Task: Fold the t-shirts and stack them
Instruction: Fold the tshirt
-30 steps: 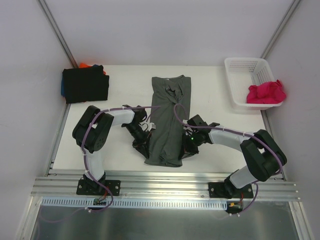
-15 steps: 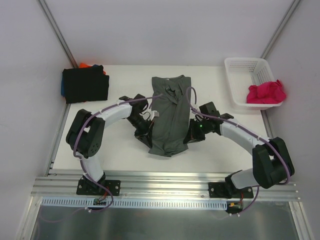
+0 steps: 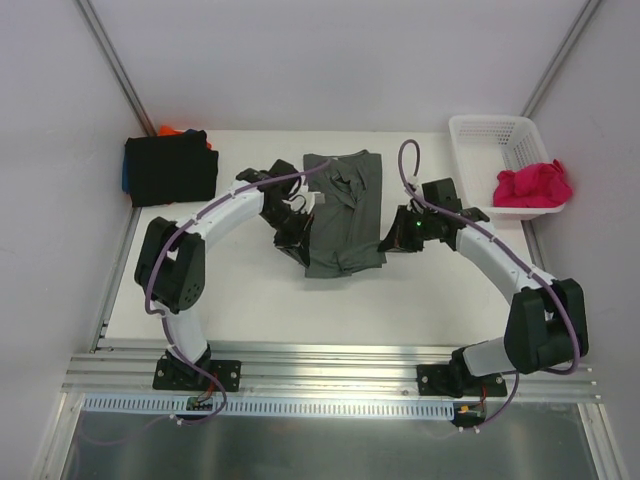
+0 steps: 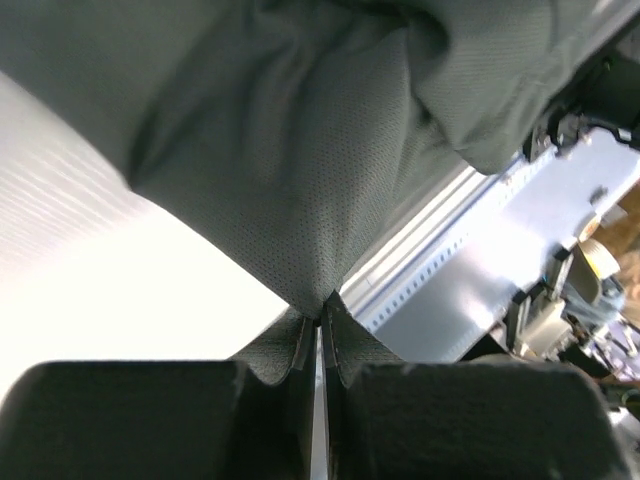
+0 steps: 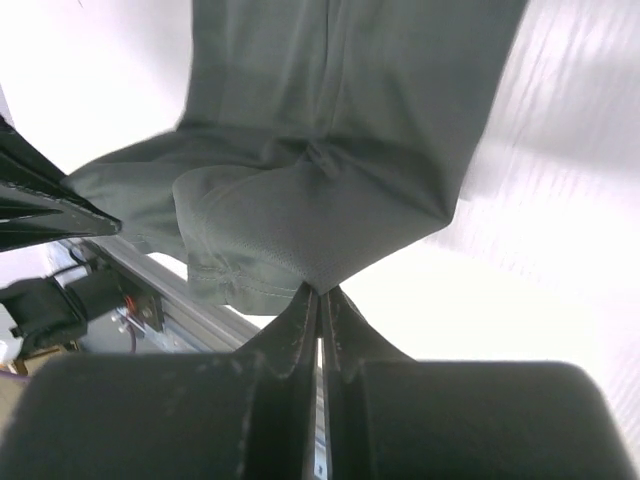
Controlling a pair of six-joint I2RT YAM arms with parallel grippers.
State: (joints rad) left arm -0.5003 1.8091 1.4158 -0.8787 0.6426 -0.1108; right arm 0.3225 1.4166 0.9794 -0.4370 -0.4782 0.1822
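Fingers of your left gripper (image 3: 298,244) and right gripper (image 3: 388,242) pinch the near corners of the dark grey t-shirt (image 3: 345,205) at mid-table, its near half doubling over toward the collar. A folded stack (image 3: 170,170) sits far left (black on top), and a magenta t-shirt (image 3: 532,185) waits in the basket (image 3: 480,125). Left wrist view: jaws closed on grey cloth. Right wrist view: likewise, with the hem bunched above them. You're mid-fold, I judge; stacking this shirt and folding the magenta one remain.

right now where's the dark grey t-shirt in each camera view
top external: dark grey t-shirt, middle of the table.
left wrist: fills the top, a corner pinched in the left gripper.
right wrist: fills the top, a corner pinched in the right gripper.
shared landmark: the metal rail along the near edge.
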